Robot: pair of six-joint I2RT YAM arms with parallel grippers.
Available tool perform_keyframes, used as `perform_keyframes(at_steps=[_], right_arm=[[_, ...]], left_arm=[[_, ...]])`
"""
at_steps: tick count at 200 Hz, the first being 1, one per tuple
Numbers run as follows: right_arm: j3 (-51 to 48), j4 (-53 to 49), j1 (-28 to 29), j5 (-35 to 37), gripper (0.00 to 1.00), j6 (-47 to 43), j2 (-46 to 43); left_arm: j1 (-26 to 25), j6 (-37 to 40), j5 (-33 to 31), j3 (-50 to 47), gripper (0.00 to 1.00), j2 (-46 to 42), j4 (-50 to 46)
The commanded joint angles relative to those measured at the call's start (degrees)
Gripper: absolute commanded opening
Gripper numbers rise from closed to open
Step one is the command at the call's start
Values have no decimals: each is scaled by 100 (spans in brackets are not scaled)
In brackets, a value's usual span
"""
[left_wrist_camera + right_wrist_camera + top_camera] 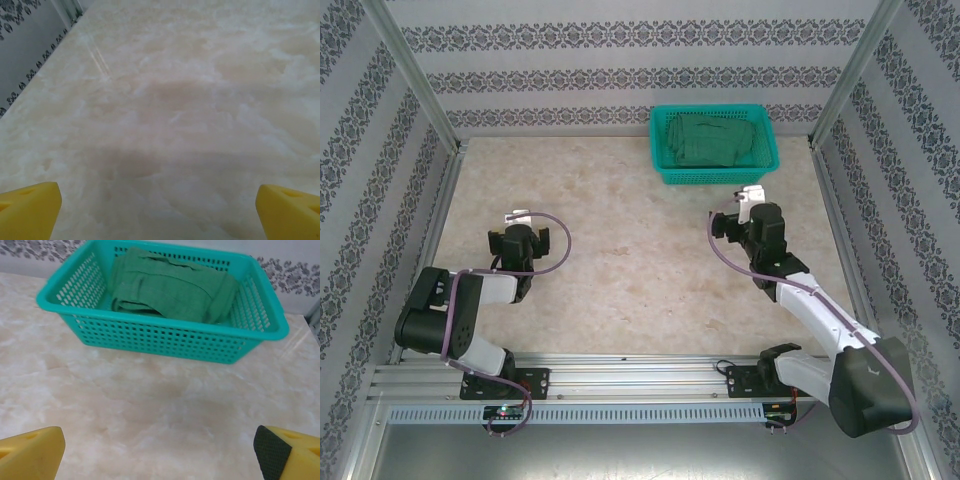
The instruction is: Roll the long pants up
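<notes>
Pants (170,287): folded in basket (165,337), far right of table (620,300).
Axis: left-to-right, along basket.
Right wrist view: folds clear; overhead, a lump.
My left pincer (160,215): gaping, empty, over table.
My right pincer (160,452): gaping, empty, facing basket.

Long pants (170,287) inside basket (165,340), far right of table (620,280); right claw (160,452) before basket.

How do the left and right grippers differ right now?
The right gripper sits far up the table, just short of the teal basket holding the long pants; the left gripper hangs farther back, over bare table. The right arm is stretched out; the left arm is folded back. Both are open and empty.
</notes>
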Motion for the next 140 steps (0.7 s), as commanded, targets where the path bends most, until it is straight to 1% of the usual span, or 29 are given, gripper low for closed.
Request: perform_keyframes(at_steps=[1, 17, 29, 39, 41, 48, 53, 55, 58, 67, 70, 79, 82, 89, 94, 101, 107, 112, 120, 125, 133, 140], right_arm=[[-294, 819, -167, 95, 98, -136, 151], [-444, 1174, -314, 89, 98, -226, 285], [-488, 1375, -399, -16, 98, -331, 428], [-488, 1542, -449, -46, 98, -445, 653], [-493, 1595, -460, -55, 98, -454, 705], [-514, 1793, -519, -93, 98, -476, 921], [-528, 1979, -573, -115, 98, -447, 1082], [-529, 2042, -596, -130, 98, -415, 1148], [-525, 2110, -648, -173, 98, -366, 1250], [-474, 2167, -779, -351, 98, -273, 1512], [-490, 2247, -821, -417, 98, -252, 1599], [-642, 2709, -930, -627, 97, -201, 1888], [-716, 3018, -966, -679, 97, -145, 1959], [-919, 3459, -1101, -788, 97, -9, 2073], [-1059, 3660, -1261, -1173, 96, 8, 2134], [-1281, 4571, -1312, -1440, 95, 54, 2415], [-1543, 5219, -1314, -1562, 95, 58, 2588], [-1560, 5109, -1311, -1593, 95, 21, 2526], [-1473, 4542, -1308, -1624, 96, -79, 2302], [-1386, 4250, -1303, -1635, 97, -102, 2234], [-1369, 4398, -1301, -1581, 98, -63, 2333], [-1368, 4492, -1293, -1316, 98, 48, 2379]], left_arm=[[79, -68, 98, 34, 100, -73, 495], [88, -45, 179, 166, 100, -15, 335], [91, 34, 359, -50, 100, -60, 704], [94, 90, 662, -659, 100, -91, 1682], [91, 107, 724, -841, 100, -50, 2091], [94, 205, 722, -1165, 100, 472, 3438], [97, 270, 769, -1183, 100, 682, 3726], [92, 278, 779, -1157, 100, 690, 3694], [86, 282, 773, -1079, 100, 605, 3365], [96, 155, 882, -634, 100, 92, 1616], [131, 170, 995, -459, 100, 92, 1341], [208, 178, 1054, -283, 100, 434, 1679], [252, 128, 1084, -289, 100, 397, 1597], [263, 78, 1112, -214, 100, 182, 1048], [258, 119, 1138, -233, 100, 228, 1244], [261, 157, 1137, -302, 100, 358, 1555], [257, 121, 1150, -251, 100, 275, 1255], [266, 107, 1198, -189, 100, 215, 1066], [282, 152, 1228, -237, 100, 303, 1344], [280, 144, 1256, -243, 100, 271, 1257], [282, 139, 1267, -211, 100, 251, 1180], [279, 133, 1254, -212, 100, 282, 1235]])
